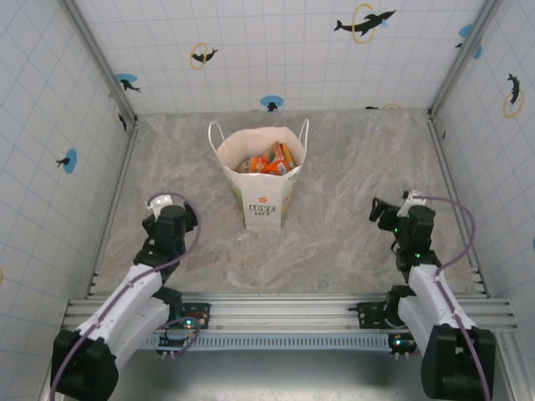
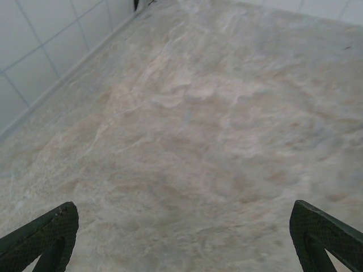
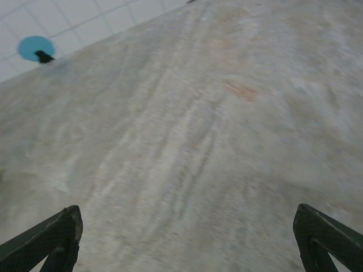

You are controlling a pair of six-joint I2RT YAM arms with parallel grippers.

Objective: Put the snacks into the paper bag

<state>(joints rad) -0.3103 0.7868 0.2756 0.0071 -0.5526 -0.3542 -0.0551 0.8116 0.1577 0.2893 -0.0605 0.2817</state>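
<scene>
Top external: paper bag point(image 1: 261, 188) stands upright just above frame centre, mouth open, with the snacks point(image 1: 269, 160) piled inside it, mostly orange wrappers, other colours hard to tell. Every packet I can make out is in the bag, so I judge the task done or close to it. Packets look light, glossy, slippery and crushable; I'd pinch one by a crimped edge, not the belly. Bag is thin paper, light, likely to tip or slide on a nudge; rim fold or loop handles point(image 1: 216, 134) are where I'd hold it. Left gripper point(image 1: 163, 203) lower left, right gripper point(image 1: 380, 210) lower right, both well apart from the bag. Wrist views: both sets of jaws spread wide, nothing between them, marble table point(image 1: 351, 167) beneath. Tiled walls point(image 1: 251, 50) box in three sides; path from either arm to the bag is open marble
</scene>
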